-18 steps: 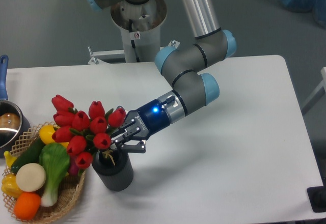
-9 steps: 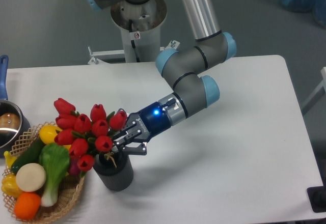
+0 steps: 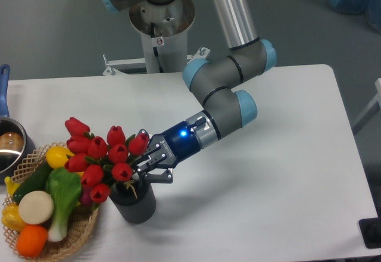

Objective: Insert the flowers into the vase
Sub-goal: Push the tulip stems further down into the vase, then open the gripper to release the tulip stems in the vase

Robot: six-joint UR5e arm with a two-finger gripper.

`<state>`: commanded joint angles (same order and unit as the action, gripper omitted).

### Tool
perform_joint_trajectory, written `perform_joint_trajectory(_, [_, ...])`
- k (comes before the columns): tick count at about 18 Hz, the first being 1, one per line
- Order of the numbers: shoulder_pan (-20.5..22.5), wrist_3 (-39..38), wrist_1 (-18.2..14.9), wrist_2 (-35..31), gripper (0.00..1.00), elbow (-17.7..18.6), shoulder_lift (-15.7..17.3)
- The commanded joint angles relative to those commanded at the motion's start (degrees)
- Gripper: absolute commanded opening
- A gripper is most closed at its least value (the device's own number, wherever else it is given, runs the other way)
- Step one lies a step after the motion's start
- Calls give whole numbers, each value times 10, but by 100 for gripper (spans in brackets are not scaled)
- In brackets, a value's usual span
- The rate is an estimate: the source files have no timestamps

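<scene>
A: Start at the gripper (image 3: 144,168): what has it got?

B: The jaws sit narrowed around the stems of the flowers (image 3: 98,158), low on the bunch just under the buds. I'd call it a grip, though leaves and the black fingers overlap there, so I can't see the contact itself.

A: And the bunch?

B: Leaning away from the gripper, buds fanned out up and to the far side, stem ends pointing down into the vase (image 3: 133,202) directly beneath the fingers. A low hold makes sense: it keeps the tied stems together and steers them at the hole.

A: Are they in?

B: They appear to enter the top opening; how deep, I can't tell.

A: Textures?

B: Buds are smooth, closed, glossy red; leaves plain green. The vase is a squat dark cylinder, matte.

A: Further out?

B: Beyond the blooms, a woven wicker basket (image 3: 77,236) of bright toy vegetables, touching or just beside the vase. Past that, a metal pot (image 3: 10,149) with a blue handle, all on the white table (image 3: 280,172).
</scene>
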<state>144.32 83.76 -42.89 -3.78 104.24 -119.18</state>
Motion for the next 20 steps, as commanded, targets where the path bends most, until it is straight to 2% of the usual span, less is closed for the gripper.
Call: perform_joint_trajectory(20, [2, 46, 0, 0, 27, 14, -5])
